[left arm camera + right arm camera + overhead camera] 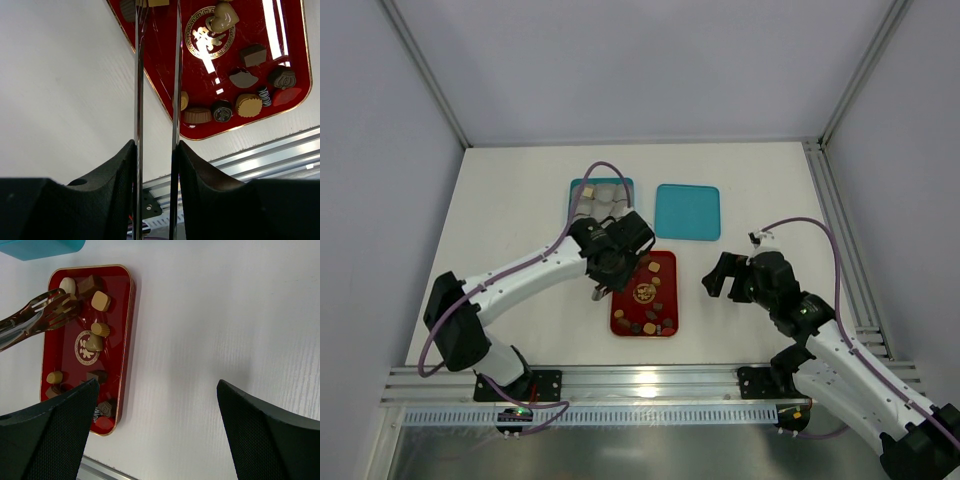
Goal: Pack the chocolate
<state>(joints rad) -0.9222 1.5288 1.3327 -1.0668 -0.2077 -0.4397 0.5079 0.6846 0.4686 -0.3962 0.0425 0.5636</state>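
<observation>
Several pieces of chocolate (pixel 651 325) lie in a red tray (pixel 666 266), dark, mid brown and tan. My left gripper (pixel 610 266) is shut on metal tongs (pixel 139 75), whose two blades run up between my fingers (pixel 125 170). In the right wrist view the tongs' forked tips (pixel 50 310) hover at the tray's (pixel 117 305) far end by a tan piece (pixel 100 300); whether they pinch one I cannot tell. A heart-shaped chocolate (pixel 223 17) rests on the gold emblem. My right gripper (pixel 156 385) stands wide open over bare table, right of the tray.
A teal box (pixel 573 190) holding pale paper cups stands behind the tray, and its teal lid (pixel 687 211) lies to the right. An aluminium rail (pixel 650 382) runs along the near table edge. Frame posts rise at the back corners.
</observation>
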